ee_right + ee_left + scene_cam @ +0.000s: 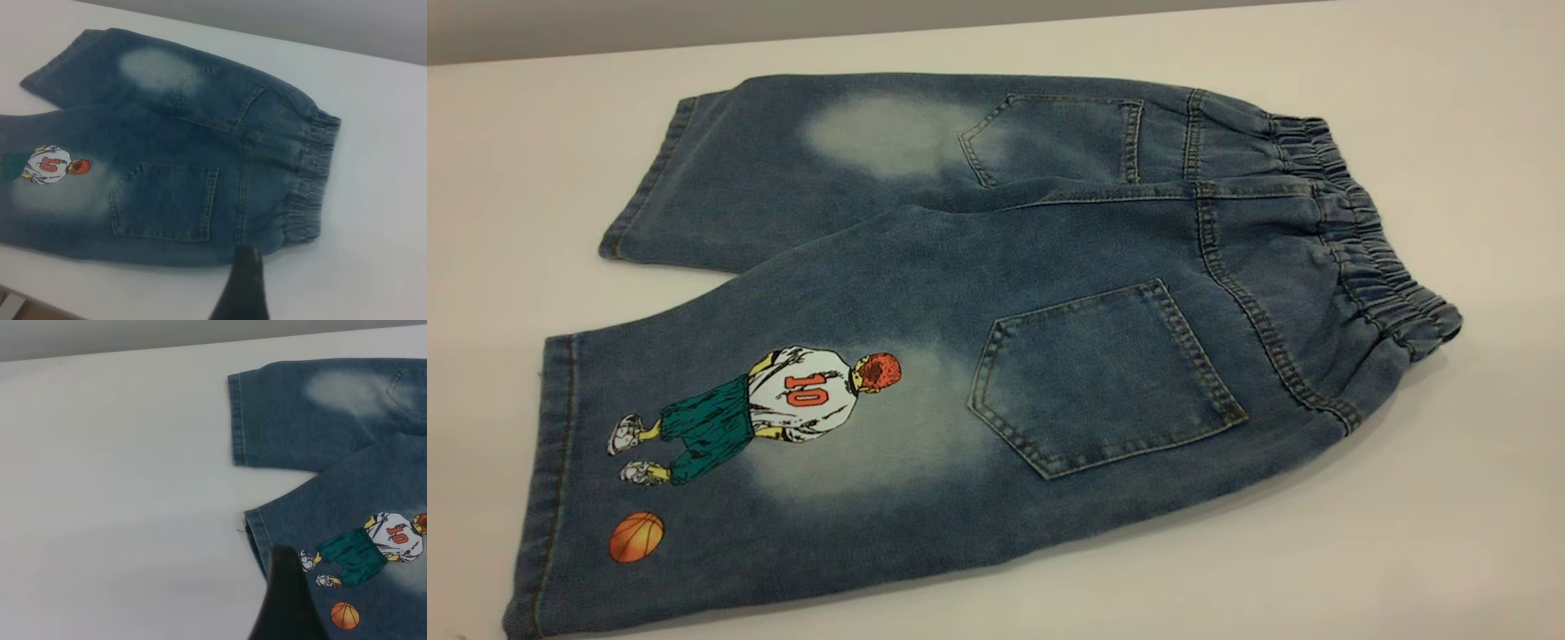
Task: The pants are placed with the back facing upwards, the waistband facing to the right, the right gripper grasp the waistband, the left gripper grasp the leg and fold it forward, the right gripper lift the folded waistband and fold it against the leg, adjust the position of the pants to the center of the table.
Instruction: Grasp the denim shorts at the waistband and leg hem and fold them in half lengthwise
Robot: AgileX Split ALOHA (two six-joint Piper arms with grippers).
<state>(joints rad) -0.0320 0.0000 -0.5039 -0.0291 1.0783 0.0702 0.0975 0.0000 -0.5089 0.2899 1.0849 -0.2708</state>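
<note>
Here we cannot tell how the jaws stand on either gripper. The right gripper hovers beside the waistband, the left gripper over the printed leg; the pants lie flat on the table, waistband rightward.

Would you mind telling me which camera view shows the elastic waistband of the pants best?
The exterior view: the whole gathered waistband runs unobstructed along the right end of the pants. The right wrist view also shows the waistband, but less distinctly, with the right gripper nearby. The left wrist view shows the leg hems and the print, but not the waistband.
</note>
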